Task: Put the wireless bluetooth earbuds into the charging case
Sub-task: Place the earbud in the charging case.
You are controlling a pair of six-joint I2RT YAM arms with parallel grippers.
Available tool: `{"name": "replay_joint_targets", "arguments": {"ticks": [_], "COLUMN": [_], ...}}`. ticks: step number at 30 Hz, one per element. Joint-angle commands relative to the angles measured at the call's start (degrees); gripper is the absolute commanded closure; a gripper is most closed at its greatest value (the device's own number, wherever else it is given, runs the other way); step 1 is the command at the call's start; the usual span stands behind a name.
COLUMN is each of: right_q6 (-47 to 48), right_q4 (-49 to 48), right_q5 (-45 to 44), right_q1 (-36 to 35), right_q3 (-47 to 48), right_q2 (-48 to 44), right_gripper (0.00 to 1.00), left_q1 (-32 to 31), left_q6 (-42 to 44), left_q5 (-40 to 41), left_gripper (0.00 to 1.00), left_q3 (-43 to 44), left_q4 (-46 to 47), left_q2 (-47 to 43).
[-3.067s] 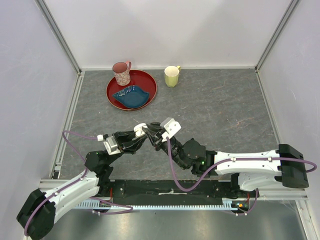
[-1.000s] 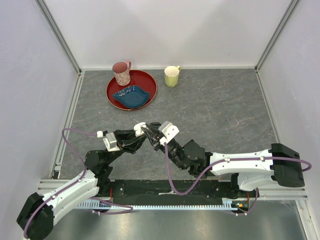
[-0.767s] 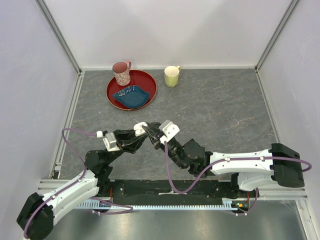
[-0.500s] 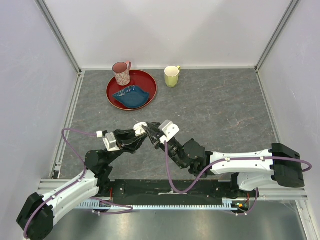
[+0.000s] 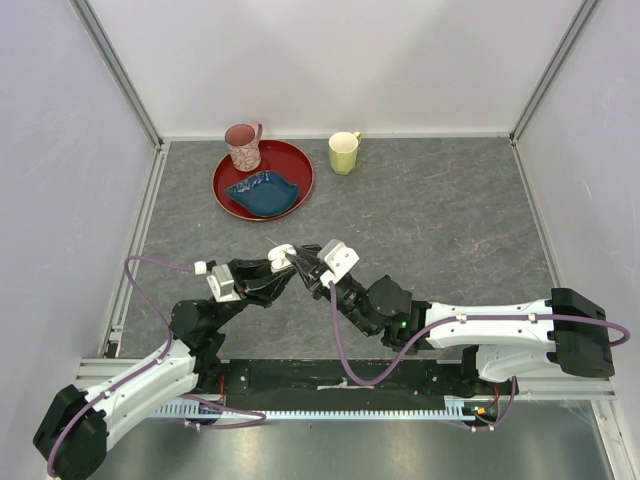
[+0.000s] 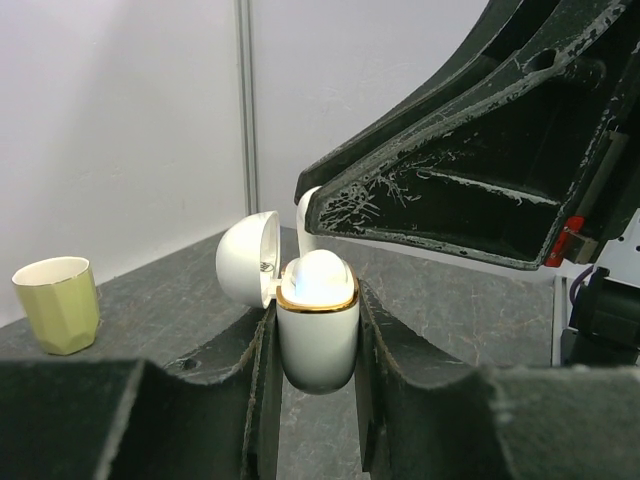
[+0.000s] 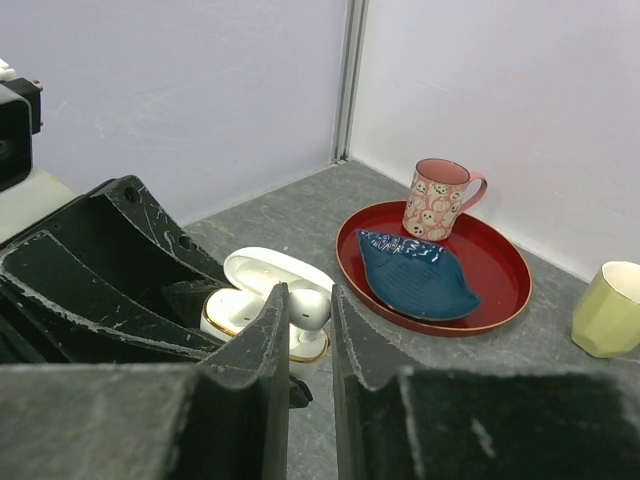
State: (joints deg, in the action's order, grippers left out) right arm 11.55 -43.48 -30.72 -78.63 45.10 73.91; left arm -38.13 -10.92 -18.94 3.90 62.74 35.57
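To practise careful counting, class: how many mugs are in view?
2. A pink patterned mug stands on the red tray at the back; a pale yellow-green mug stands right of that tray. None seems hidden.

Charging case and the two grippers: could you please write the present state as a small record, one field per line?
charging case: upright, lid open, clamped between the left fingers
left gripper: shut on the case
right gripper: fingers close together, right at the open case; it seems to grip an earbud
earbud: one white bulb sits in the case mouth; the second is not clearly seen
background: pink mug and blue dish on the red tray; yellow-green cup beside the tray
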Motion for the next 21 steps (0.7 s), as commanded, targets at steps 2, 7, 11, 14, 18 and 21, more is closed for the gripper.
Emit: {"name": "replay_joint_targets", "arguments": {"ticks": [2,7,11,14,18,21], "right_q6": [-2.0,-2.5,-3.8,-5.1,-6.8,-8.2], "right_q4": [6.5,8.2,9.4,11.2,12.4,12.0], "right_q5": [1.5,2.4,2.2,1.3,-0.9,-2.8], "right_q1": [0.1,0.1,0.1,0.1,0.1,0.2], "right_q3": [-0.3,0.6,1.2,2.1,3.1,3.0], "right_q2": [-0.2,0.3,0.1,0.2,-0.3,-1.1], "right_gripper": [1.00,1.00,0.97,0.86,0.64,0.47], "left_q1": [0.0,0.0,0.0,0.0,0.0,0.0], "left_q6": [-1.1,-1.0,-1.0,-0.9,-0.6,-0.3], "left_q5": [2.4,1.9,1.8,1.7,1.3,1.1], "left_gripper": [0.98,0.98,0.98,0.98,0.98,0.98], "left_q3": [2.5,2.5,2.3,2.3,2.2,1.9], "left_q4": [7.0,7.0,7.3,7.3,7.3,7.1], "left_q2": [-0.3,-0.1,0.2,0.3,0.5,0.4]}}
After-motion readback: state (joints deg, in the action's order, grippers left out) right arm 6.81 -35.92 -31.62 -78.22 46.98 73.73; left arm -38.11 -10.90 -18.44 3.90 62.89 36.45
